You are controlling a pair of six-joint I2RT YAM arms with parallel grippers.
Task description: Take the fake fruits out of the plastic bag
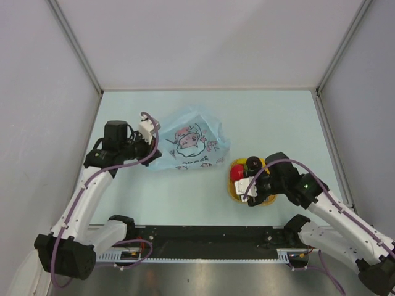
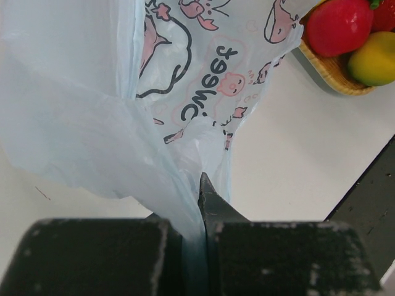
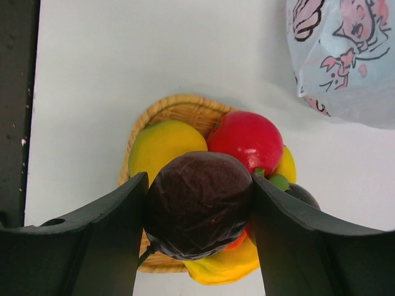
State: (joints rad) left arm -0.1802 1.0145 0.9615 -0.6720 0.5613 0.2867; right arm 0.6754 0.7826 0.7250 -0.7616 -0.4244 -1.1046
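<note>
Nearest, purple fruit (image 3: 199,213) clamped in right gripper (image 3: 199,185) over heaped basket (image 3: 176,103): set low into a hollow among the fruits (image 3: 247,139) before release, to prevent rolling; farther, bag (image 2: 92,123) edge pinched in closed left gripper (image 2: 196,216).

Plastic bag (image 1: 188,145) lies left of centre on the table (image 1: 271,117), its left edge pinched in the left gripper (image 2: 200,200); to its right sits the woven tray (image 3: 179,103), fruits (image 3: 242,139) piled on it; above them, a round fruit (image 3: 199,216) is clamped in the right gripper (image 3: 197,185).
</note>
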